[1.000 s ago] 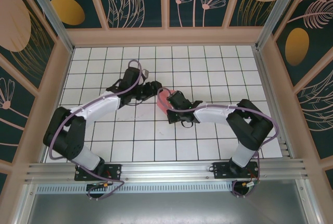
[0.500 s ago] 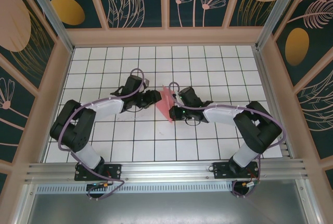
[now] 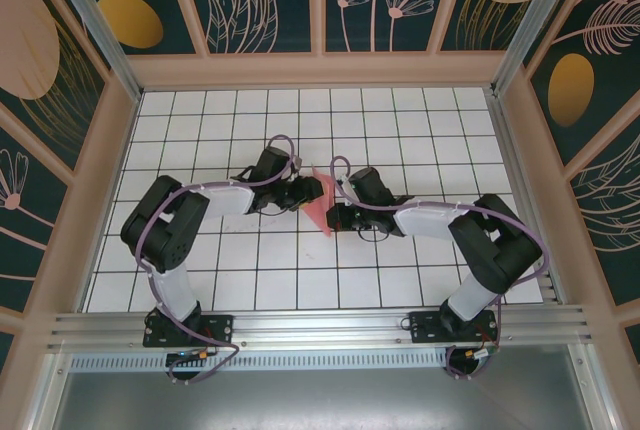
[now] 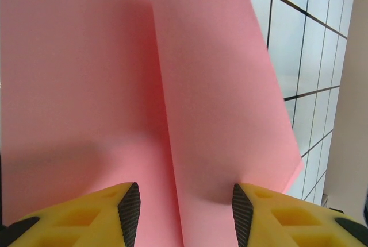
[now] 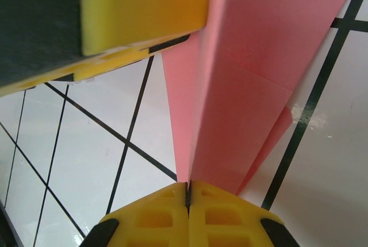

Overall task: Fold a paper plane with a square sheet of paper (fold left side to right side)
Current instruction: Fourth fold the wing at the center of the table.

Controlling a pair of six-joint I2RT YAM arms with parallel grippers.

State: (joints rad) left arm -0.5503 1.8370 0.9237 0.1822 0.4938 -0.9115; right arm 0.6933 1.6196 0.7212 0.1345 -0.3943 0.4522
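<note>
Since a second ago, bent the left arm (image 3: 165,235) tighter and carried the left gripper (image 3: 300,193) rightward, hard up against the sheet of paper (image 3: 318,200); that sheet stands as an upright creased wedge at mid-table. Reaches in from the opposite side with the right arm (image 3: 440,218), right gripper (image 3: 337,214) at the wedge's near tip. From the left wrist, shows two pink panels meeting in a ridge, left jaws held wide apart either side of it, black pads (image 4: 130,207) beside the paper but not pressing it. From the right wrist, shows right jaws pressed together, pinching the paper's lower edge where the layers converge. Judged as mid-fold: left half being brought over toward the right half, not yet laid down. Calls next for sweeping the left panel across while letting go of the pinched end with the right gripper, then flattening along the ridge; risks a skewed crease if edges slip. Underneath, a white table (image 3: 400,280) ruled in black grid lines; around it, dark teal walls (image 3: 260,10) with floral panels in pale wooden frames.
</note>
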